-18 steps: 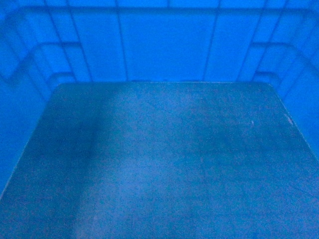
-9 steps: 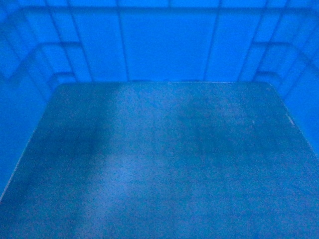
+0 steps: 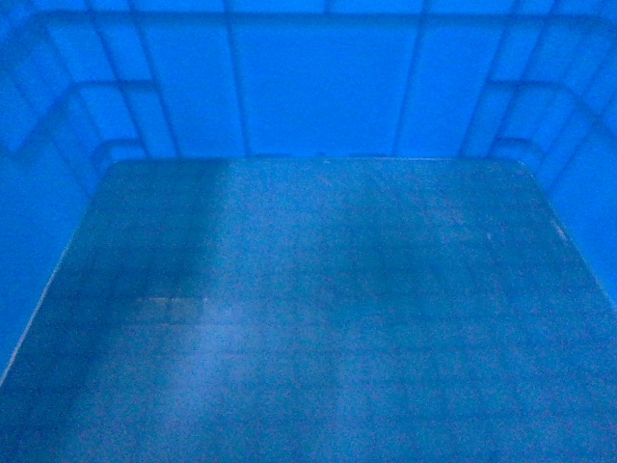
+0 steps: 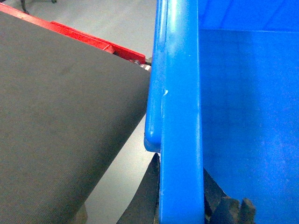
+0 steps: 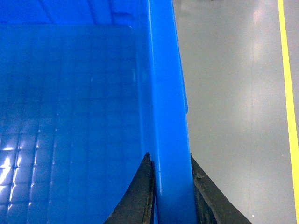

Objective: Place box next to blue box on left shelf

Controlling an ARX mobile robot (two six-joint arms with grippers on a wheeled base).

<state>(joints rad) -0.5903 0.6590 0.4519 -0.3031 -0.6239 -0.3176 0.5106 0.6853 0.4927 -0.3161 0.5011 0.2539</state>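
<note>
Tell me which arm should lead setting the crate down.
Left, probably. Both hands grip the crate rims: left hand, right hand. Only the left wrist view shows a dark surface beside the crate; the right shows bare floor.

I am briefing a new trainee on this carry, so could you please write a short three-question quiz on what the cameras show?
1. True or false: the crate holds several items.
2. Which part of the crate does each tool clamp: A) the floor, B) the rim, C) a corner post?
3. In the left wrist view, what lies just outside the crate's wall?

Key
1. False: only its bare, scuffed floor shows.
2. B: the left tool and the right tool each straddle a side rim.
3. A dark grey surface with a red edge, over grey floor.
</note>
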